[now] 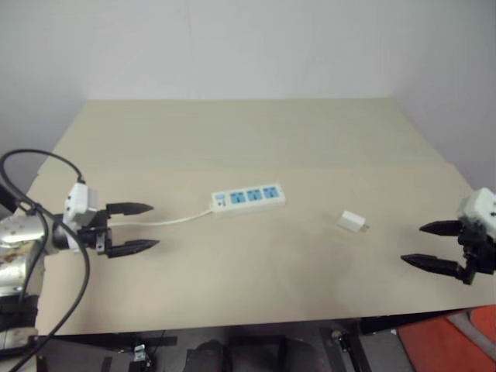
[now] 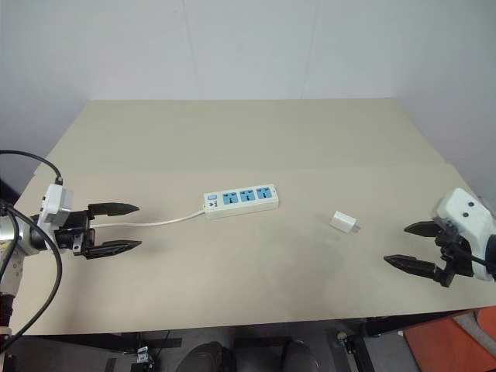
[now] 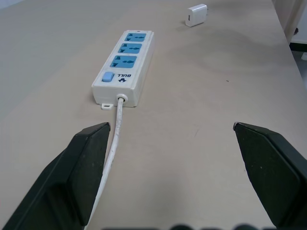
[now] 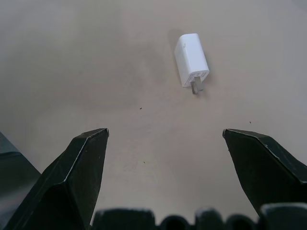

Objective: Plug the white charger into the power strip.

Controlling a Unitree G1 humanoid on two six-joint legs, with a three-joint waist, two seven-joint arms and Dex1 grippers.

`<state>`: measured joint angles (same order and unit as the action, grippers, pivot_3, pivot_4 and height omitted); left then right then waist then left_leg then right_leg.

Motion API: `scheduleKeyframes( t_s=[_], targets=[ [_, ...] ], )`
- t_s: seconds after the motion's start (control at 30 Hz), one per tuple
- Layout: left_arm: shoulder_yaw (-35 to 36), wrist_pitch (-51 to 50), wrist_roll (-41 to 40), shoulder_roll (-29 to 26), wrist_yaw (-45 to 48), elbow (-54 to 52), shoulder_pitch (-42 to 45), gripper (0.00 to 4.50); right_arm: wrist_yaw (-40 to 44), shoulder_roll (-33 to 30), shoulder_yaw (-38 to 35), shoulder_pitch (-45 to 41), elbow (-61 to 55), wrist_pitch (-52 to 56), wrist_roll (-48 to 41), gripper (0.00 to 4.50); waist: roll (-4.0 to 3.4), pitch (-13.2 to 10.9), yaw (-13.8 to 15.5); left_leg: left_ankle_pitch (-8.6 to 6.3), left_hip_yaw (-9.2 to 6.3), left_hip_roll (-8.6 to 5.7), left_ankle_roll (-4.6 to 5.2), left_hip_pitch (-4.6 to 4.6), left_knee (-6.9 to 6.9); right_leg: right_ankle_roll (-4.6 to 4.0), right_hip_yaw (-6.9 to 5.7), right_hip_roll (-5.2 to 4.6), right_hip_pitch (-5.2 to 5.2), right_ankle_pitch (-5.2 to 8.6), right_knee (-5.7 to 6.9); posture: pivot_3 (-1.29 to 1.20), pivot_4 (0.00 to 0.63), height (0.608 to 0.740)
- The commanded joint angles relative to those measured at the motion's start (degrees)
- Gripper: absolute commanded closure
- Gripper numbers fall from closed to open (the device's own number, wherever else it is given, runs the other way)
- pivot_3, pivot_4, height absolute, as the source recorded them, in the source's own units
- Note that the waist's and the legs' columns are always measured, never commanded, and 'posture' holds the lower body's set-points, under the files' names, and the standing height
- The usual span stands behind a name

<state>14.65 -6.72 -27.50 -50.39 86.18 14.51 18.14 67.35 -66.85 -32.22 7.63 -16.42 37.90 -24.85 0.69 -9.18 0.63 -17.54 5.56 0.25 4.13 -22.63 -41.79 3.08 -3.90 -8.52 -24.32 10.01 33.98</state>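
Both end effectors stand with their fingers spread wide and nothing between them: the left end effector hovers out past the cord end of the power strip, and the right end effector hangs on the opposite side, beyond the white charger. Taking the power strip as the landmark, it lies flat near the middle of the surface with its three blue sockets facing up, and its thin white cord trails from the switch end toward the left end effector. The white charger lies on its side, well apart from the strip's far end, between it and the right end effector, with its short metal prongs pointing level rather than down. That layout seems to split the work: the right end effector is nearer the charger and aimed at it, so it likely does the picking, while the left could steady the strip. Neither has touched anything yet, so plugging has not begun.
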Motion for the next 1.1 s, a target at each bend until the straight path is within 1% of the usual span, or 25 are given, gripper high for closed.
scheduleKeyframes(
  t_s=[0.03, 0.2, 0.33, 0.47, 0.53, 0.63, 0.8, 0.97, 1.1],
  targets=[
    [1.2, -1.3, -0.8, -1.1, -1.4, -0.9, 0.3, 0.02, -0.6, 0.0, -1.2, -0.5, -1.4, 0.0, -0.3, 0.00, 0.00, 0.0, 0.0, 0.00, 0.00, 0.00, 0.00, 0.00, 0.00, 0.00, 0.00, 0.00, 0.00, 0.00, 0.00, 0.00, 0.150, 0.740],
    [-0.3, -1.0, 1.5, 0.2, -5.9, -1.8, 1.1, 0.02, -1.4, 0.6, -1.7, -0.1, -2.7, 0.5, -0.5, 0.00, 0.00, 0.0, 0.0, 0.00, -0.01, 0.00, 0.00, 0.00, 0.00, 0.00, 0.00, 0.00, 0.00, 0.00, 0.00, 0.00, 0.150, 0.740],
    [-2.3, 2.7, 3.4, 0.8, -5.7, 1.5, 4.7, 0.02, -2.7, 1.5, -2.0, -0.2, -4.4, 1.2, -1.0, 0.00, 0.01, 0.0, 0.2, 0.00, -0.01, -0.01, 0.00, 0.00, 0.00, 0.00, 0.00, 0.00, 0.01, 0.00, 0.00, 0.00, 0.150, 0.740],
    [-4.7, 7.0, 4.0, 3.8, -1.8, 12.3, 14.3, 0.02, -4.7, 2.9, -1.5, -0.6, -6.3, 1.7, -1.3, 0.00, 0.01, 0.0, 0.4, 0.00, -0.02, -0.09, 0.00, -0.01, -0.02, 0.00, -0.03, 0.00, 0.04, -0.01, 0.02, 0.00, 0.150, 0.740],
    [-6.9, 10.2, 6.5, 5.2, 0.1, 19.1, 18.8, 0.02, -5.8, 3.8, -1.2, -0.2, -7.6, 1.8, -1.2, 0.00, 0.02, 0.0, 0.3, 0.01, -0.01, -0.16, 0.00, -0.01, -0.02, 0.01, -0.03, 0.00, 0.04, -0.01, 0.03, 0.00, 0.150, 0.740],
    [-10.9, 16.2, 10.5, 9.4, 4.5, 31.6, 26.8, 0.02, -7.7, 5.5, -0.4, 0.4, -8.8, 1.9, -1.1, 0.00, 0.05, 0.0, 0.2, 0.01, 0.01, -0.31, 0.01, 0.00, -0.01, 0.02, -0.06, 0.03, 0.09, -0.02, 0.06, 0.00, 0.150, 0.740],
    [-12.4, 26.3, 13.8, 16.0, 6.0, 47.6, 37.1, 0.02, -10.0, 7.5, -2.1, 2.2, -12.1, 3.5, -1.5, 0.00, 0.21, -0.1, 0.1, -0.02, -0.01, -0.35, 0.09, -0.25, -0.04, 0.13, -0.11, 0.03, 0.00, -0.08, 0.03, 0.00, 0.150, 0.740],
    [-13.0, 33.3, 17.8, 19.9, 4.7, 55.4, 42.1, 0.02, -10.1, 9.6, -6.8, 7.9, -16.4, 5.0, -1.7, 0.00, 0.28, -0.1, 0.2, -0.06, -0.07, -0.34, 0.16, -0.33, -0.06, 0.13, -0.16, 0.03, -0.03, -0.08, 0.00, 0.00, 0.150, 0.740],
    [-12.4, 34.1, 19.6, 21.4, 3.4, 58.2, 43.3, 0.02, -10.6, 11.0, -8.6, 10.6, -18.5, 5.4, -1.9, 0.00, 0.33, -0.1, 0.0, -0.12, -0.11, -0.29, 0.28, -0.31, -0.13, 0.18, -0.13, 0.01, 0.02, -0.11, 0.01, 0.00, 0.150, 0.740]
  ],
)
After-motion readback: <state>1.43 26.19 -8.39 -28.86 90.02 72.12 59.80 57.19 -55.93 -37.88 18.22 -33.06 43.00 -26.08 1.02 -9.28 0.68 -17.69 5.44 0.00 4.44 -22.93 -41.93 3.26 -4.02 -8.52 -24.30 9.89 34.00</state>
